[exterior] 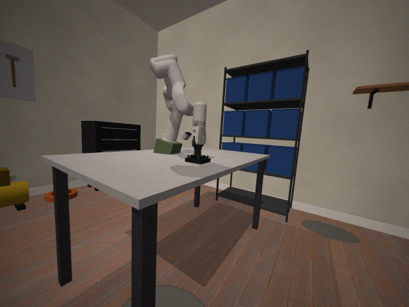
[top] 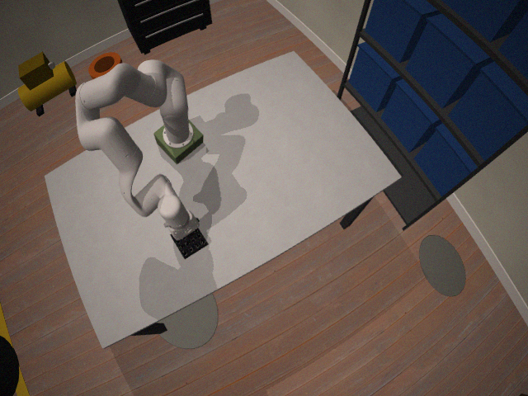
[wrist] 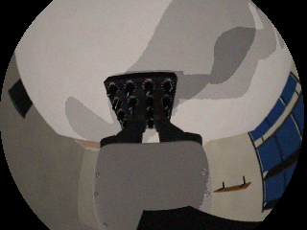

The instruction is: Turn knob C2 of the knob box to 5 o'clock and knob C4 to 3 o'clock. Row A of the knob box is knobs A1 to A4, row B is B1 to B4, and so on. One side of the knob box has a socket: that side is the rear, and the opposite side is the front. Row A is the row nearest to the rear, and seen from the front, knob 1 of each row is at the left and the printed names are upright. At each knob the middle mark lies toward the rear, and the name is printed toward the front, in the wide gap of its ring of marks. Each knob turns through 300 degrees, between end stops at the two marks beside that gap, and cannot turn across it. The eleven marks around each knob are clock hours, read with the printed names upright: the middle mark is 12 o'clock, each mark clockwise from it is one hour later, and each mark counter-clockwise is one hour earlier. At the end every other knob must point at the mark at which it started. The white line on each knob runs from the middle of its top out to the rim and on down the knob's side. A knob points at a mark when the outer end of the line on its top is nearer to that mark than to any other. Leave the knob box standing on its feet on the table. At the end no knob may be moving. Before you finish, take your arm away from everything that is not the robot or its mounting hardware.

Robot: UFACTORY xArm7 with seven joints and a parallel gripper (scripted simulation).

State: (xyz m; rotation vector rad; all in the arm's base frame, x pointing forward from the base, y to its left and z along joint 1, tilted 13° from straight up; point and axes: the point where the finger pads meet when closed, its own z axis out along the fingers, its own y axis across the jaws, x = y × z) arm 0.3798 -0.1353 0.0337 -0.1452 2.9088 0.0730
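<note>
- Top view: reaching out from a green base point(top: 167, 148) point(exterior: 164, 147) with the arm point(top: 111, 143) point(exterior: 176, 91), bent high, then down to the tool point(top: 186, 235) point(exterior: 197, 153) point(wrist: 151, 126).
- Top view: directly under the tool and partly covered by it, the box point(top: 191, 246) point(exterior: 197, 160) point(wrist: 140, 94), lying on the table point(top: 289, 170) point(exterior: 99, 165) point(wrist: 72, 48); too small there to read names or lines.
- Top view: well apart from the tool, beyond the table's edge, a rack point(top: 352, 59) point(exterior: 223, 105) with blue bins.
- Exterior view: pointing straight down with the tool, upright over the box, dark fingers low among the knobs.
- Exterior view: standing level on the table just beneath the tool, the box; feet too small to make out.
- Exterior view: behind the tool, the green base at the table's far side.
- Wrist view: spread out in front of the tool, rows of dark knobs with pale marks; names unreadable, so impossible to tell C2 or C4 or their settings.
- Wrist view: nearly closed with the tool, clenched around one knob point(wrist: 151, 117) in the row nearest the fingers; mostly hidden, name impossible to tell.
</note>
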